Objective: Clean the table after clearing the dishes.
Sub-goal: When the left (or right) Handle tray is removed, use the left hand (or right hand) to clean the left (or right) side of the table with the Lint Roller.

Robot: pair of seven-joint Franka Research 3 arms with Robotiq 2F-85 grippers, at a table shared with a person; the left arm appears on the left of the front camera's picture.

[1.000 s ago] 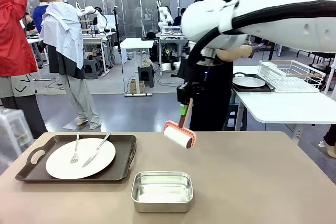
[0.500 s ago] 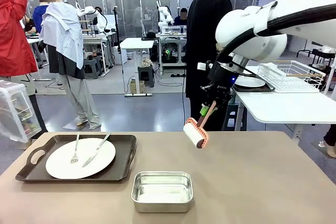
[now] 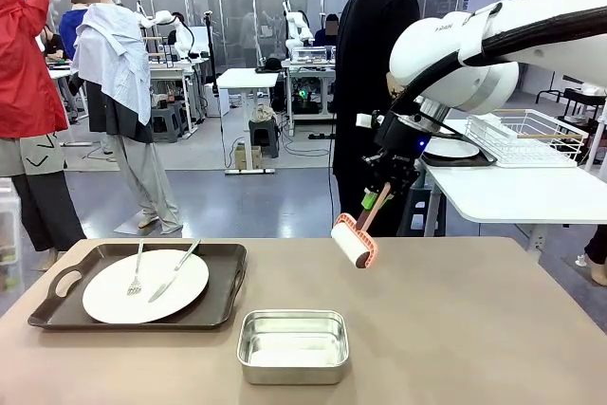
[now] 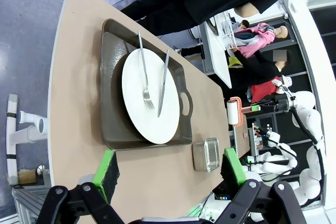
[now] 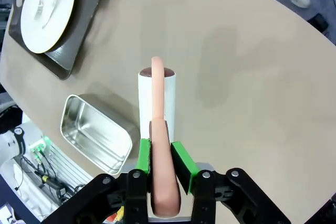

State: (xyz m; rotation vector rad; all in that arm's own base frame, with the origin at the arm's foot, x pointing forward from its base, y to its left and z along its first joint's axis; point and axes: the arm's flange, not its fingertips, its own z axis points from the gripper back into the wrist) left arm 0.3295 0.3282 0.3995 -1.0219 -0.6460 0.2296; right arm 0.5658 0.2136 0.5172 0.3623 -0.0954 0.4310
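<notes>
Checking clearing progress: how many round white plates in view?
2. One round white plate on the dark brown tray, beige table's left; the other plate on a second dark tray on the white side table, right.

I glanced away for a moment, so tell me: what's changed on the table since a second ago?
The right gripper, shut on the pink roller by its handle, swung it toward the robot's right over the table. Nothing new was grasped and nothing was let go. The tray with its plate and the steel pan stayed put.
</notes>
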